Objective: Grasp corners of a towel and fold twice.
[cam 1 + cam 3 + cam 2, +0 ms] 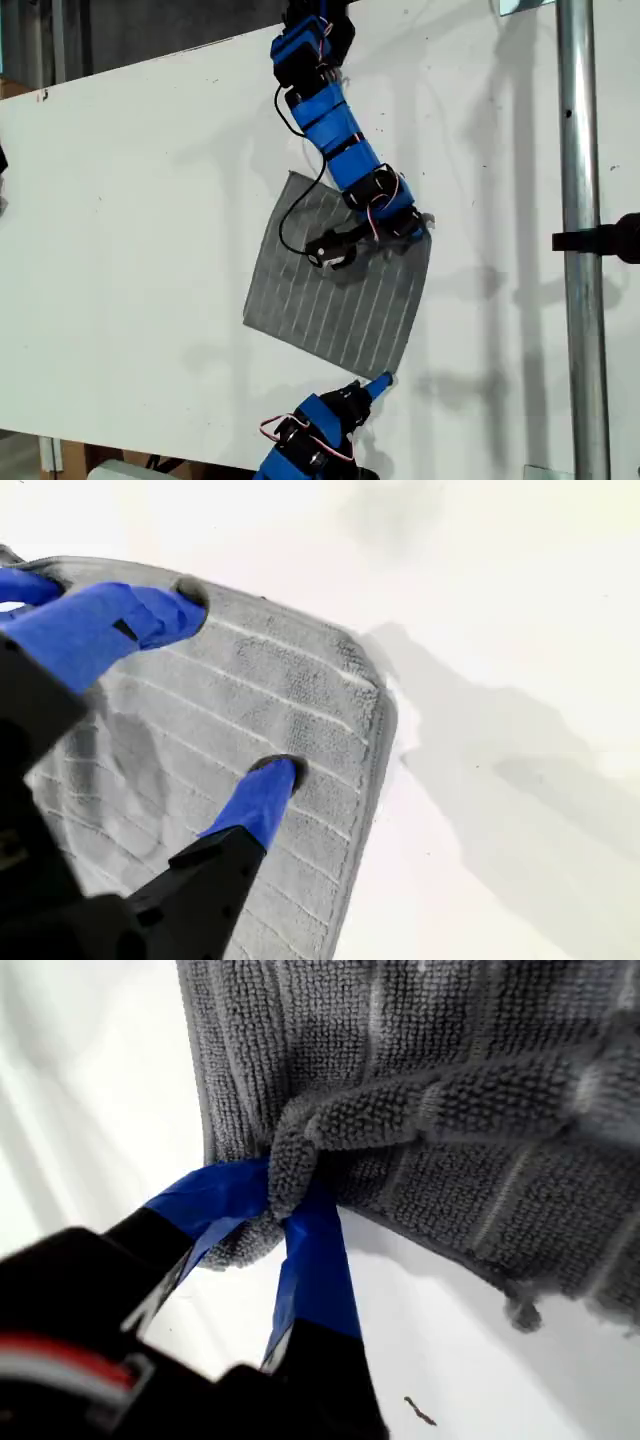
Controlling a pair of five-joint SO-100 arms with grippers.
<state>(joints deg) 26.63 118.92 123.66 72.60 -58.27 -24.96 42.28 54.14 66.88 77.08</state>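
While the white table point(130, 230) with a metal pole point(582, 250) at the exterior view's right carries the grey striped towel point(340, 290) lying flat, my first gripper point(285, 1195) pinches a bunched corner point(290, 1165), apparently the one nearest the exterior view's bottom edge, and my second gripper point(235, 695), jaws spread, straddles another corner point(365, 695).

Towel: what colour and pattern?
The towel is grey with thin parallel white stripes. The pattern shows best in the exterior view; the looped weave shows in the first wrist view.

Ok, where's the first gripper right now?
My first gripper is at the bottom edge of the exterior view, right of centre, pinching the lower-right corner of the towel.
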